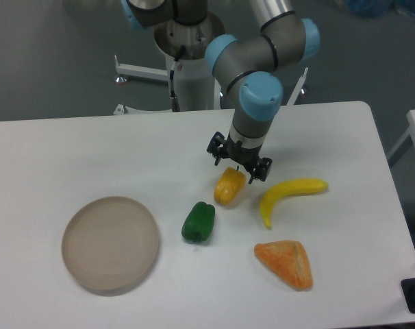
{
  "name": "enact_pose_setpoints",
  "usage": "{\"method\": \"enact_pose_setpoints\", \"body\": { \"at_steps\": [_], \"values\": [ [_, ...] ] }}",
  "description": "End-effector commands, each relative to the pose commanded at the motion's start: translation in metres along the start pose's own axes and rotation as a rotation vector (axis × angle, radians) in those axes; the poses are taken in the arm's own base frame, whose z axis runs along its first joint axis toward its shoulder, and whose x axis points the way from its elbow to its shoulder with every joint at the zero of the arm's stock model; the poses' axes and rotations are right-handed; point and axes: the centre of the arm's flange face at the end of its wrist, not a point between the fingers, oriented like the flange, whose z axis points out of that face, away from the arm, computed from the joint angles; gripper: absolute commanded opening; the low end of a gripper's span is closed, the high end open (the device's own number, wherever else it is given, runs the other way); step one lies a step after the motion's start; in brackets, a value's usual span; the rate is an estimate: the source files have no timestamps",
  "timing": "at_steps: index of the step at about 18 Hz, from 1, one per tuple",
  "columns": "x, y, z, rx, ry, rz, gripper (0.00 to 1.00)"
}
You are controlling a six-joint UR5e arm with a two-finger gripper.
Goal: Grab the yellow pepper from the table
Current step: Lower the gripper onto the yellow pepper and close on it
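The yellow pepper (229,187) lies on the white table (91,151) near its middle, stubby and yellow-orange. My gripper (238,166) hangs open just above the pepper's upper end, one finger to each side of that end. Nothing is held between the fingers. The pepper's stem shows between the open fingers.
A green pepper (198,222) lies just left of and below the yellow one. A curved banana (288,194) sits to the right, and an orange triangular piece (285,263) below it. A round beige plate (111,243) is at the front left. The robot base (189,62) stands behind the table.
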Motion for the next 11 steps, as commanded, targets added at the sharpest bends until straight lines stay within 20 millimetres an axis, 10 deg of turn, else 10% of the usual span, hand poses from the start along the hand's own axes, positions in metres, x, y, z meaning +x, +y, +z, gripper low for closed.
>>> {"method": "enact_pose_setpoints", "body": {
  "at_steps": [11],
  "values": [
    [0.006, -0.006, 0.012, -0.015, 0.013, 0.017, 1.0]
  ]
}}
